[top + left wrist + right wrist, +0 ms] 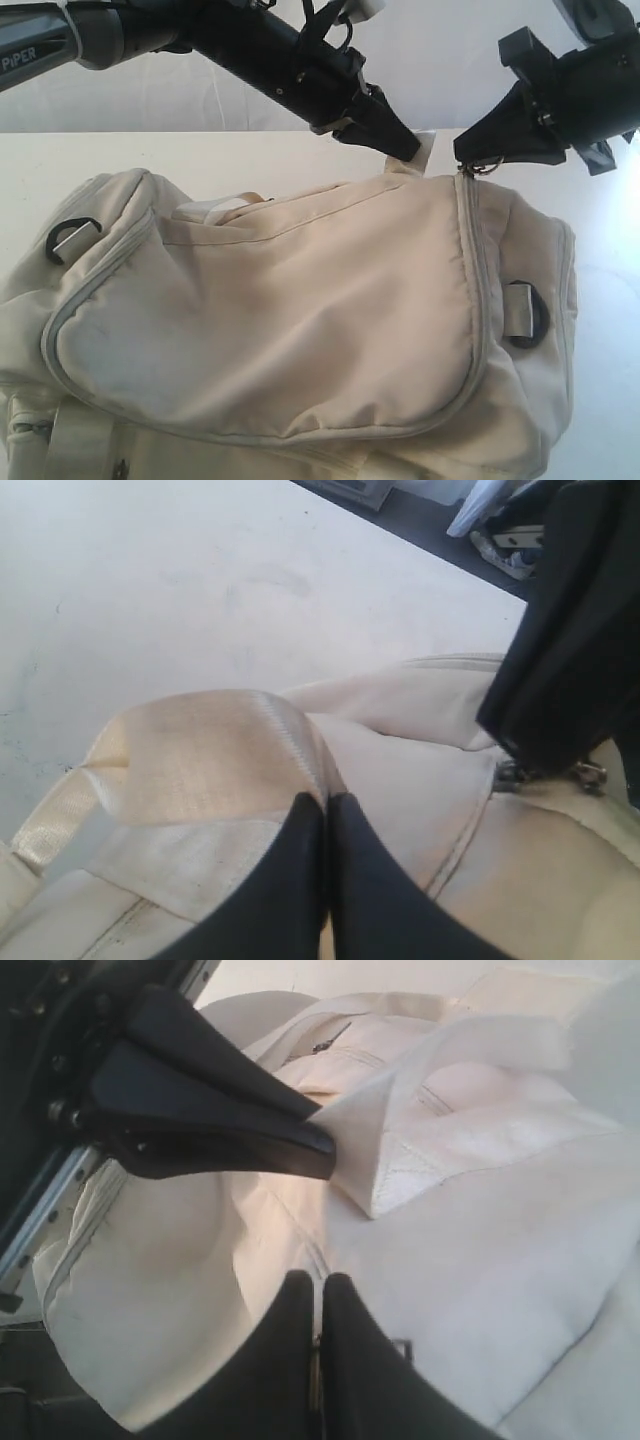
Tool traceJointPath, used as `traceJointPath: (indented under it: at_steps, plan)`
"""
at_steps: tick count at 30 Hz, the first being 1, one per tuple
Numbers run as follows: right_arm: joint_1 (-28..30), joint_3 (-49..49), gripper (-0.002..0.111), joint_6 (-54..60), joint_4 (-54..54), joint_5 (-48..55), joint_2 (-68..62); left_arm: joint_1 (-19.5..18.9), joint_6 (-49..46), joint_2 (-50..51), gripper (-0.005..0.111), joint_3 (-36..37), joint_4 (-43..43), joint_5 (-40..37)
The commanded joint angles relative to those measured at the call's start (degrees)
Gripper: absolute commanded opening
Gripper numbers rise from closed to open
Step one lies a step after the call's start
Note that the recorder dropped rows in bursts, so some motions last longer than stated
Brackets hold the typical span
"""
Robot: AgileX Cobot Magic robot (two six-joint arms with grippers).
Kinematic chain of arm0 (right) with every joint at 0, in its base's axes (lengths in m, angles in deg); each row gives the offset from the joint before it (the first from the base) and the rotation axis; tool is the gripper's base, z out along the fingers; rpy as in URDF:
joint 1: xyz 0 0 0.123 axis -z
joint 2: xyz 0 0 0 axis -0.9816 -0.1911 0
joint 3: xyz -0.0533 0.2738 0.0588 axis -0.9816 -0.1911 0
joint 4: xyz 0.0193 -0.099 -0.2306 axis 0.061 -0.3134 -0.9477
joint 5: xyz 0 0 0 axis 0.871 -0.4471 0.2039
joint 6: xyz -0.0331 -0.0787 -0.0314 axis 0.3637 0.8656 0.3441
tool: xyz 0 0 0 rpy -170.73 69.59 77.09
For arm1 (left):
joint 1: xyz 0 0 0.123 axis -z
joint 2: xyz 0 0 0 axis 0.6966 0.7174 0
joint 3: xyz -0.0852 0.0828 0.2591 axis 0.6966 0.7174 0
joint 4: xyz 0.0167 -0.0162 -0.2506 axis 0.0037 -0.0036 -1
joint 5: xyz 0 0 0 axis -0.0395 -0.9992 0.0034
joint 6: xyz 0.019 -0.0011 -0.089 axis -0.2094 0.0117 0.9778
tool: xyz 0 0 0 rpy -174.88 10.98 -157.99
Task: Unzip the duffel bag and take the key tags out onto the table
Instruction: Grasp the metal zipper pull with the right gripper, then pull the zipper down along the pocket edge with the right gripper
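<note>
Here, left fingers (285, 895) pinching strap (200, 750), right fingers (285, 1360) pressed together on half-hidden zipper pull (487, 166), duffel bag (300, 320) bottom cut off

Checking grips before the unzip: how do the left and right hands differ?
The left black hand pinches the satin-white strap; the right black hand pinches the metal zipper pull. The left slants down steeply; the right slants about as much. Both are shut, atop the cream-white fabric duffel bag.
</note>
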Motion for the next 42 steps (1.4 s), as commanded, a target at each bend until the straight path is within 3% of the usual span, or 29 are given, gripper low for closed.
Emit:
traceJointPath:
  at_steps: [1, 8, 25, 27, 31, 42]
  plan:
    - [0.0, -0.2, 0.000, -0.2, -0.8, 1.5, 4.3, 0.2, 0.8, -1.3, 0.000, -0.5, -2.2, -1.4]
    - [-0.1, -1.5, 0.000, -1.3, -2.0, 1.5, 9.7, 0.2, 2.1, -1.3, 0.000, -0.5, -2.1, -0.2]
    - [-6.8, -7.3, 0.001, 1.6, -5.5, 1.5, 11.6, 0.2, 2.1, -1.3, 0.000, -0.5, -1.8, -0.2]
    - [-6.8, -7.3, 0.012, 1.8, -6.5, 1.5, 11.6, 0.2, 2.1, -1.3, 0.000, -0.5, -1.8, -0.2]
    - [-6.8, -7.3, 0.055, 0.7, -11.9, 1.5, 14.5, 0.2, 2.1, -1.3, 0.000, -0.5, -1.8, -0.4]
    - [-8.5, -8.9, 0.055, -3.8, -18.3, 1.5, 18.4, 0.2, 2.1, -1.3, 0.000, -0.5, -1.8, -0.7]
